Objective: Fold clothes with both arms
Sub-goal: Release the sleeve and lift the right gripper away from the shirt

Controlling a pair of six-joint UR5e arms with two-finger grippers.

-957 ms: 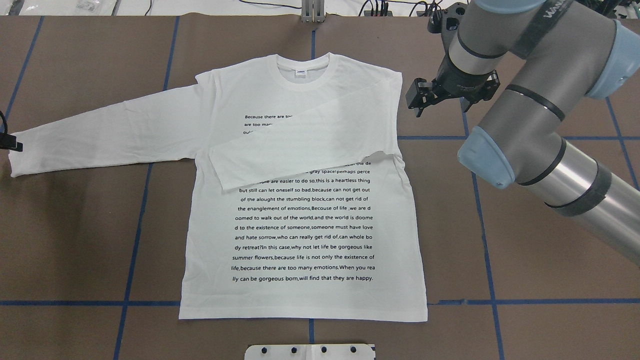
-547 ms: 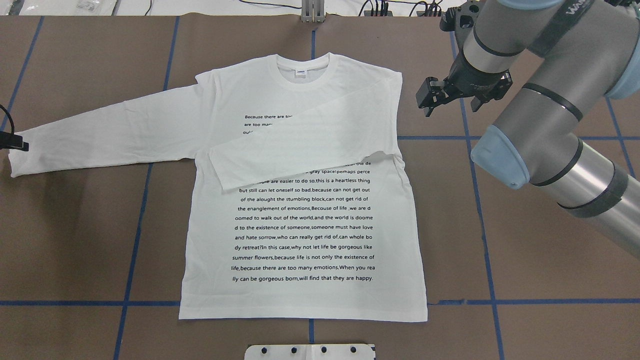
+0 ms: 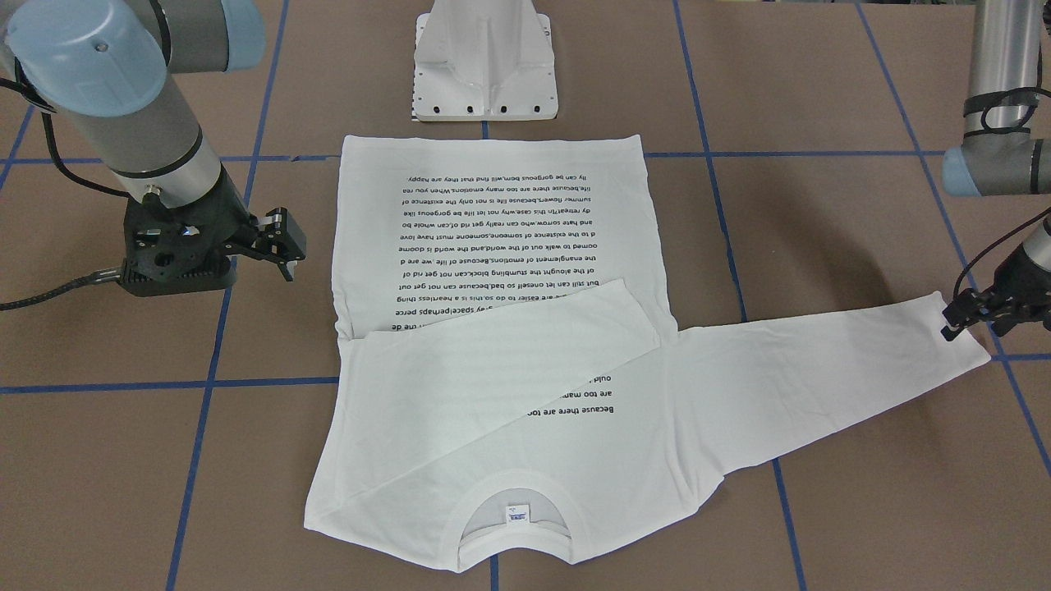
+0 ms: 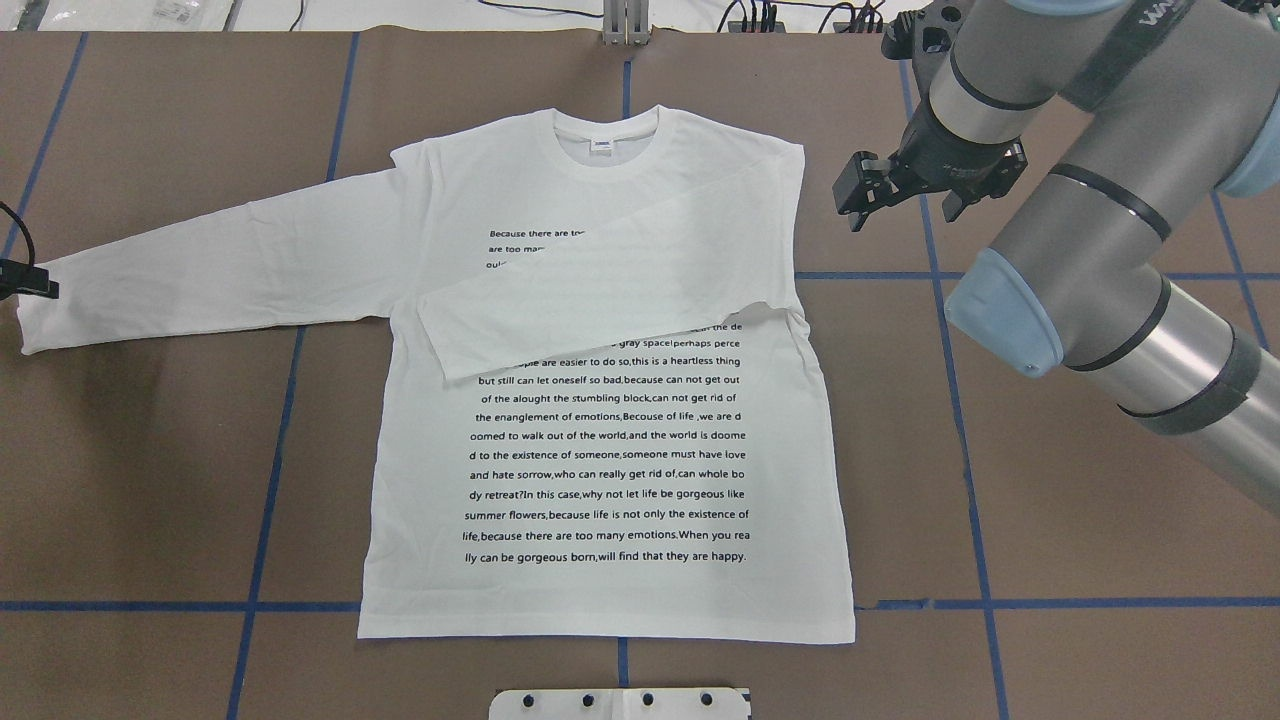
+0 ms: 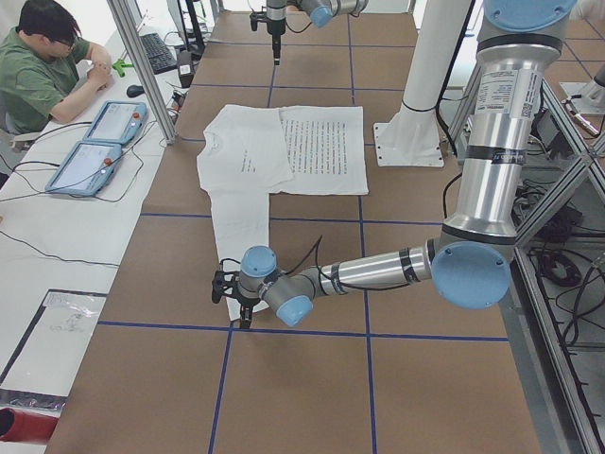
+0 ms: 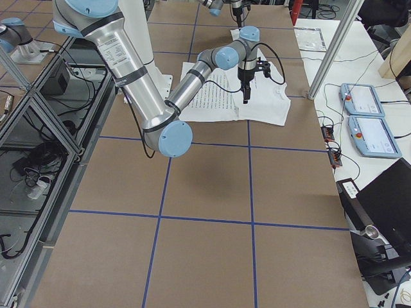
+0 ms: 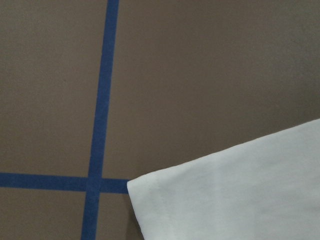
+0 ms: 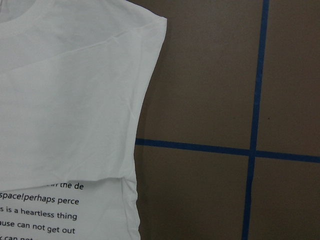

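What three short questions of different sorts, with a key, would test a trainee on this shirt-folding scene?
1. True or false: the right gripper holds the shirt.
2. Which sleeve lies folded across the chest? A) the one on the robot's right B) the one on the robot's left C) both
3. Fill in: the left gripper is at the ____ of the stretched sleeve.
Key: 1 false, it hangs open beside the shirt. 2 A, the folded sleeve. 3 cuff.
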